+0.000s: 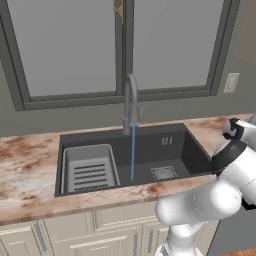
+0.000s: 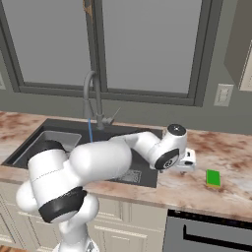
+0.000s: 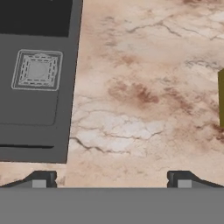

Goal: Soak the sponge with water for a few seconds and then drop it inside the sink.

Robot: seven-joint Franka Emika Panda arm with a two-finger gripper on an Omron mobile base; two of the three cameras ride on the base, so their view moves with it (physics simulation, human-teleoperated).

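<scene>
Hand view has the claw (image 3: 111, 179) spread wide and empty above marbled worktop (image 3: 144, 87), the sponge (image 3: 221, 98) at the right edge. Reaching is the step; next, slide right and descend. Sink (image 3: 65, 87) sits upper left.

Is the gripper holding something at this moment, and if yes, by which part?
Nothing is held. The gripper is open over the bare counter, fingertips apart with nothing between them. The sponge lies on the counter to the right of the sink, untouched.
</scene>
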